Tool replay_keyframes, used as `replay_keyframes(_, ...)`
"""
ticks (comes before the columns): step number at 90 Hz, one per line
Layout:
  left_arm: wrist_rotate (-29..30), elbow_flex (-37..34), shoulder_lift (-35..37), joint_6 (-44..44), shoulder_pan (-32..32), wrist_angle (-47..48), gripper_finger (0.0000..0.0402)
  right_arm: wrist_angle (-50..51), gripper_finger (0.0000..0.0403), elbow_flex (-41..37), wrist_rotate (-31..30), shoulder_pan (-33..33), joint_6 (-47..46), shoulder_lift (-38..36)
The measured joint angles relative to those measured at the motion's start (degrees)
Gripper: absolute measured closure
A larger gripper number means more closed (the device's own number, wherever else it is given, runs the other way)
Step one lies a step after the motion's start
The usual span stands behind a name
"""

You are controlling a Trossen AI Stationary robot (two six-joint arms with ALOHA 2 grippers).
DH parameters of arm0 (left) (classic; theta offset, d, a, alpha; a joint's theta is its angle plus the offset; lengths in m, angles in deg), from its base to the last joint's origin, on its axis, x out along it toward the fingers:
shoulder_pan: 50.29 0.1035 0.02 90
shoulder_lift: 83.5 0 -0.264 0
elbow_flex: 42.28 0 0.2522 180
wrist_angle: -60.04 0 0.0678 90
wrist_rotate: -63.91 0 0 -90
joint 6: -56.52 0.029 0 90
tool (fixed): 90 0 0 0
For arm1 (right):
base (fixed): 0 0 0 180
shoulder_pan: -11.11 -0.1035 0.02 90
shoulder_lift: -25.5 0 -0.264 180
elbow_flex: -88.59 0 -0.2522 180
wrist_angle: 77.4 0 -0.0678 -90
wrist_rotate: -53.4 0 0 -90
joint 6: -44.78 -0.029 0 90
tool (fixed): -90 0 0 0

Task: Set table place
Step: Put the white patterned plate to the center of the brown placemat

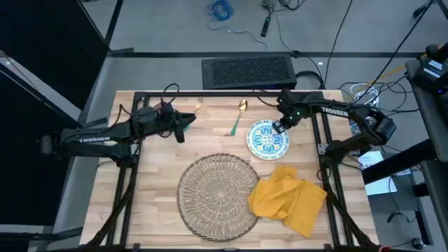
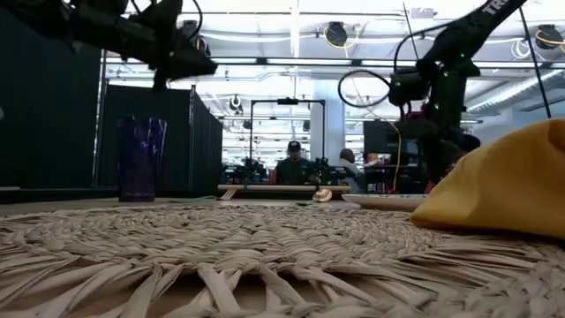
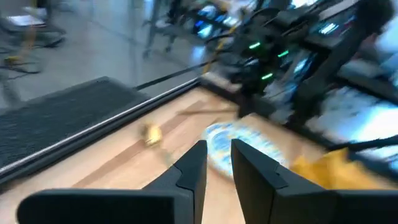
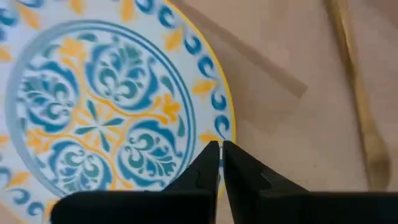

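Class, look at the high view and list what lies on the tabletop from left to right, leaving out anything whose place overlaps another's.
Left claw → woven mat → spoon → yellow napkin. The plate and right claw overlap the spoon and napkin sideways, so they are left out.

Round woven wicker mat (image 1: 218, 192) at the near middle of the light wooden plank desk (image 1: 157, 175). Yellow cloth napkin (image 1: 288, 197) just right of it, touching its edge. Small white patterned plate (image 1: 267, 139) behind both, right of centre. Gold teal-handled spoon (image 1: 237, 116) left of the plate; gold fork (image 1: 197, 108) further left. Purple cup (image 2: 141, 159) at the far left.
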State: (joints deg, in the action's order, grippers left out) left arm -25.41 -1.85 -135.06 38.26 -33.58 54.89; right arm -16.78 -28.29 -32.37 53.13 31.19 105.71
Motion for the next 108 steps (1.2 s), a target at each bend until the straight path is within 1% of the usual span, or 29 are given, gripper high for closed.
replay_keyframes(7, -0.1, 0.4, -3.2, -0.7, -2.1, -4.1, 0.0344, 2.5, 0.0369, 3.1, -0.8, 0.0, 1.9, 0.0)
replay_keyframes(15, 1.1, 3.2, -7.7, 0.1, -3.9, -4.8, 0.0349, 4.5, 0.0365, 5.7, -1.4, 0.0, 4.0, -0.7)
replay_keyframes(22, 1.4, 6.0, -12.2, 0.6, -5.3, -4.7, 0.0364, 4.8, 0.0369, 6.2, -1.4, 0.2, 5.3, -3.2)
replay_keyframes(36, 1.4, 12.7, -22.7, 2.6, -7.8, -4.8, 0.0397, 4.1, 0.0378, 4.8, -1.5, 3.0, 5.0, -12.7)
replay_keyframes(45, 1.3, 16.0, -28.6, 2.5, -8.9, -5.3, 0.0400, 3.5, 0.0380, 3.7, -1.2, 4.9, 3.4, -19.3)
replay_keyframes(52, 1.3, 17.8, -32.8, 2.0, -10.2, -7.5, 0.0401, 3.9, 0.0380, 2.9, -1.1, 5.7, 2.6, -23.6)
replay_keyframes(63, 2.7, 21.3, -39.4, 1.6, -12.3, -11.4, 0.0401, 4.4, 0.0380, 2.2, -1.0, 5.7, 1.8, -28.4)
replay_keyframes(74, 4.0, 25.4, -46.8, 2.4, -12.5, -14.0, 0.0401, 4.3, 0.0380, 1.7, -0.9, 5.7, -0.2, -29.7)
replay_keyframes(96, 3.5, 33.4, -60.0, 3.7, -11.3, -13.6, 0.0401, 3.7, 0.0381, -0.3, -0.6, 4.3, -1.2, -28.3)
replay_keyframes(108, 3.5, 35.4, -64.5, 3.7, -11.4, -13.4, 0.0401, 0.5, 0.0381, -1.5, 2.4, 3.5, -2.3, -28.0)
